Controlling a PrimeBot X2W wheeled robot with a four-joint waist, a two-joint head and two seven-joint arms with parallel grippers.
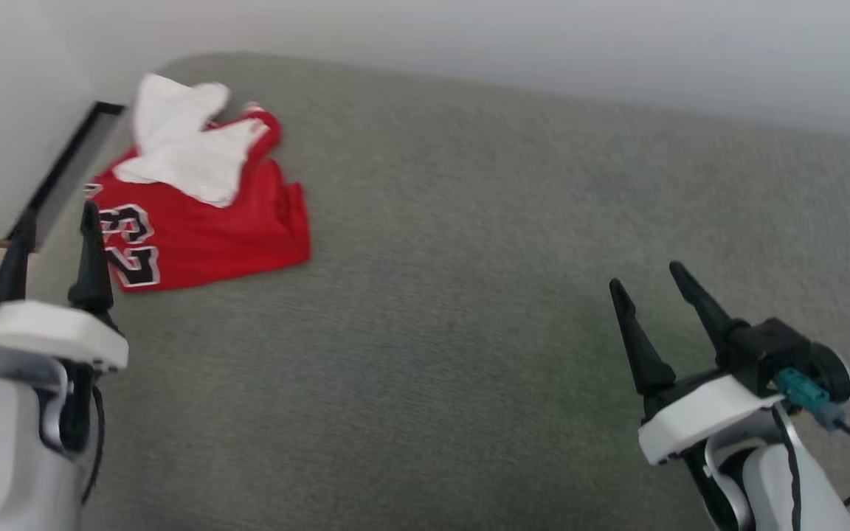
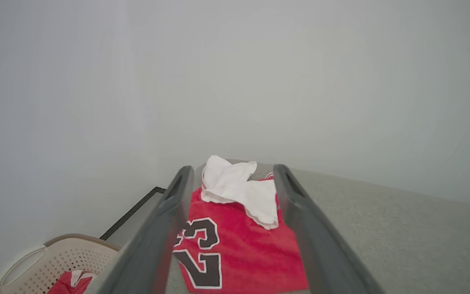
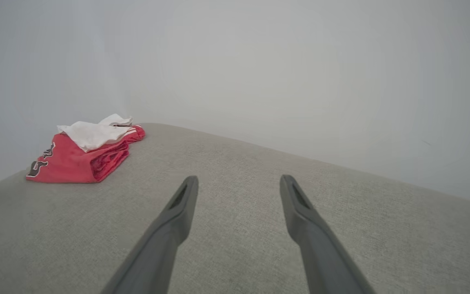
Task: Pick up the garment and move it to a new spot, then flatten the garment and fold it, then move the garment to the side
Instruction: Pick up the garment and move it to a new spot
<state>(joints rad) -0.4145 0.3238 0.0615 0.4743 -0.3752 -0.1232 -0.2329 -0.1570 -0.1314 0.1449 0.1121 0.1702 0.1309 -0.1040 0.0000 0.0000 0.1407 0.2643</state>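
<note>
The garment (image 1: 211, 214), a red jersey with a white sleeve bunched on top and a black number 23, lies folded at the far left corner of the grey padded surface (image 1: 469, 295). In the left wrist view the garment (image 2: 239, 241) shows between the two fingers, farther ahead. My left gripper (image 1: 56, 214) hovers open at the garment's near left edge, nothing between its fingers. My right gripper (image 1: 646, 276) stands open over bare grey surface at the lower right, far from the garment (image 3: 76, 159). The right gripper (image 3: 239, 181) holds nothing.
A pale wall runs behind and to the left of the surface. A dark-framed gap (image 1: 71, 162) lies between the surface and the left wall. A beige perforated basket (image 2: 55, 261) with red cloth inside stands below the surface's left edge.
</note>
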